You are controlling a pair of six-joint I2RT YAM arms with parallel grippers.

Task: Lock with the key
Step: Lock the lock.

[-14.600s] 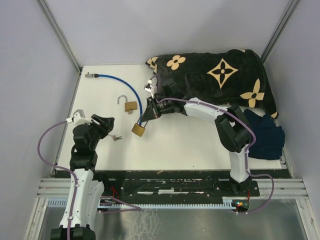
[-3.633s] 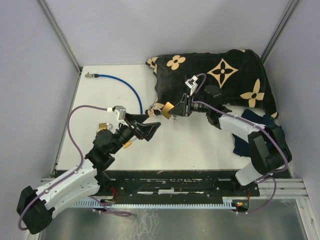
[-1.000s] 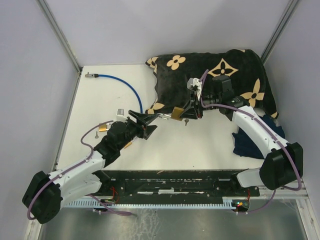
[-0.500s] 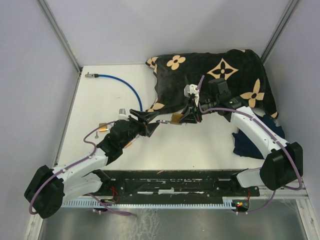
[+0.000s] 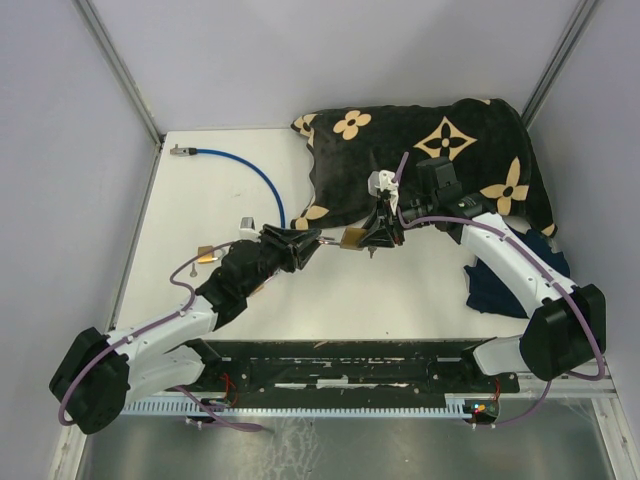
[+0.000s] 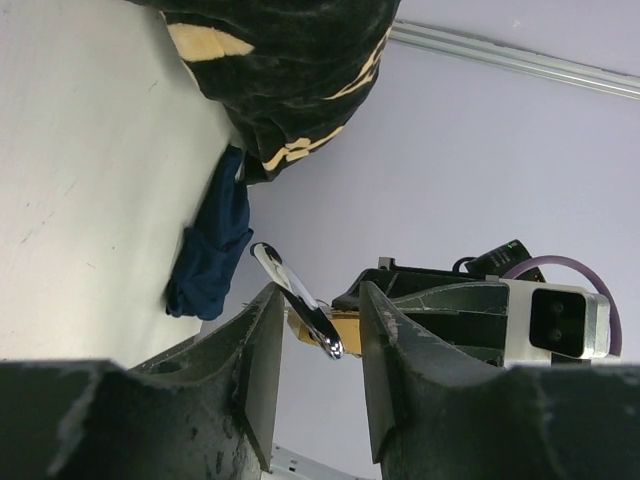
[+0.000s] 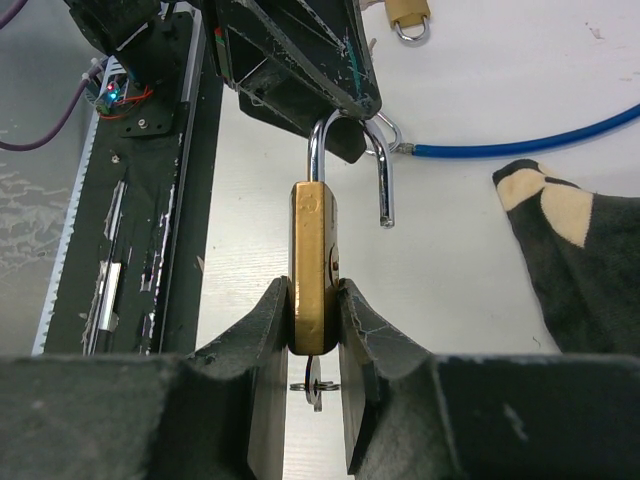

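A brass padlock (image 7: 310, 265) is clamped by its body in my right gripper (image 7: 315, 290), held above the table (image 5: 330, 290) with its steel shackle (image 7: 350, 150) swung open. A small key (image 7: 315, 388) on a ring hangs from the lock's underside. In the top view the padlock (image 5: 351, 238) sits between the right gripper (image 5: 372, 235) and the left gripper (image 5: 315, 240). The left gripper (image 6: 318, 300) has its dark fingers on either side of the shackle (image 6: 295, 295). The shackle lies against one finger, with a gap to the other.
A second brass padlock (image 5: 205, 253) lies on the table by the left arm. A blue cable (image 5: 250, 172) curves across the back left. A black blanket with tan flowers (image 5: 430, 160) fills the back right, and a dark blue cloth (image 5: 510, 280) lies at the right edge.
My left gripper has moved right onto the padlock's shackle, and its fingers have narrowed around it. The right gripper has risen, still holding the padlock.
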